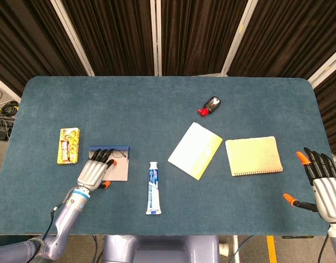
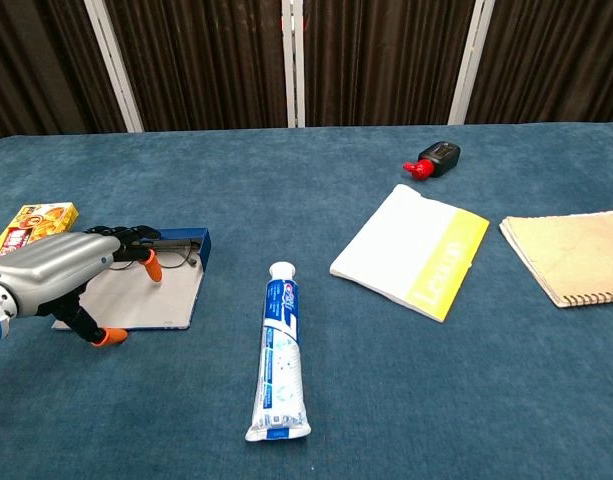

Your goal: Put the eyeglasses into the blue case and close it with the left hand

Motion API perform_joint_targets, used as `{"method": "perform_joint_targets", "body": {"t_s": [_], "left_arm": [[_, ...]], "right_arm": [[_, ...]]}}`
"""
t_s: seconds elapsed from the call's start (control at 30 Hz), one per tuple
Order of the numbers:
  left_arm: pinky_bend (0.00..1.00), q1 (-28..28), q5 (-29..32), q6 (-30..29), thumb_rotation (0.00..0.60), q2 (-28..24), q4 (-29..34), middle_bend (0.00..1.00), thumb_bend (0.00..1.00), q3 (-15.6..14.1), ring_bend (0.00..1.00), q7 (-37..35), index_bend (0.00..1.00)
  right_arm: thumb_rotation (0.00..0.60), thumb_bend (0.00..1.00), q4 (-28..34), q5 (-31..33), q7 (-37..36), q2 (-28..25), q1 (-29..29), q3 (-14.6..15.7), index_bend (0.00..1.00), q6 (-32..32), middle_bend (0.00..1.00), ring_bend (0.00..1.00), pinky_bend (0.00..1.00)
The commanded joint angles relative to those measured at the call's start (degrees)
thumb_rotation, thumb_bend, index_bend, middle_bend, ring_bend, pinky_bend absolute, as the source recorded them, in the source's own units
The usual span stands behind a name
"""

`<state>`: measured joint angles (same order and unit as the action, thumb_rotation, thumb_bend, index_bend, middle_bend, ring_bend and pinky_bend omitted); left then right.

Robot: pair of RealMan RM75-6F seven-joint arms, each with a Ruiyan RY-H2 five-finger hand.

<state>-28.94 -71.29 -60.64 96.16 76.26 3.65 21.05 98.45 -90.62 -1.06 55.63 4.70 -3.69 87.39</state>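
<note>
The left hand is spread over the open blue case, fingertips reaching the eyeglasses lying at the case's far wall; nothing is seen gripped. The right hand is held open, fingers apart, far right of the case. A toothpaste tube is just right of the case, a yellow box just left.

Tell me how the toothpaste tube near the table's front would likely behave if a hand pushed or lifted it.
The toothpaste tube lies flat with a crimped, flattened tail, so it would probably slide rather than roll. Its body looks soft, so it may dent or sag when gripped mid-length. The glossy skin could be somewhat slippery, though the blue cloth table should resist sliding.
</note>
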Motion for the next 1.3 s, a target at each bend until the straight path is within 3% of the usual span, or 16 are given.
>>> {"method": "perform_joint_targets", "body": {"t_s": [0.03, 0.43, 0.9, 1.13, 1.3], "left_arm": [[0.0, -0.1, 0.7, 0.2, 0.6, -0.5, 0.7, 0.0, 0.44, 0.5, 0.0, 0.4, 0.3], [0.0, -0.6, 1.3, 0.3, 0.6, -1.4, 1.9, 0.0, 0.44, 1.7, 0.0, -0.3, 0.3], [0.0, -2.9, 4.7, 2.0, 0.6, -0.2, -1.7, 0.0, 0.44, 5.4, 0.0, -1.5, 0.34], [0.0, -3.0, 4.7, 2.4, 0.6, 0.5, -3.7, 0.0, 0.44, 4.9, 0.0, -2.4, 0.37], [0.0, -2.7, 4.0, 2.1, 0.6, 0.7, -4.1, 0.0, 0.45, 4.4, 0.0, -3.8, 0.45]], "right_arm": [[0.6, 0.0, 0.0, 0.1, 0.0, 0.0, 0.0, 0.0, 0.0, -0.1, 0.0, 0.0, 0.0], [0.6, 0.0, 0.0, 0.2, 0.3, 0.1, 0.1, 0.0, 0.0, -0.3, 0.0, 0.0, 0.0], [0.6, 0.0, -0.2, 0.8, 0.7, 0.4, 0.4, 0.1, 0.0, -1.2, 0.0, 0.0, 0.0], [0.6, 0.0, -0.2, 0.8, 1.0, 0.6, 0.5, 0.1, 0.0, -1.3, 0.0, 0.0, 0.0], [0.6, 0.0, -0.2, 0.8, 1.0, 0.6, 0.4, 0.1, 0.0, -1.2, 0.0, 0.0, 0.0]]}}
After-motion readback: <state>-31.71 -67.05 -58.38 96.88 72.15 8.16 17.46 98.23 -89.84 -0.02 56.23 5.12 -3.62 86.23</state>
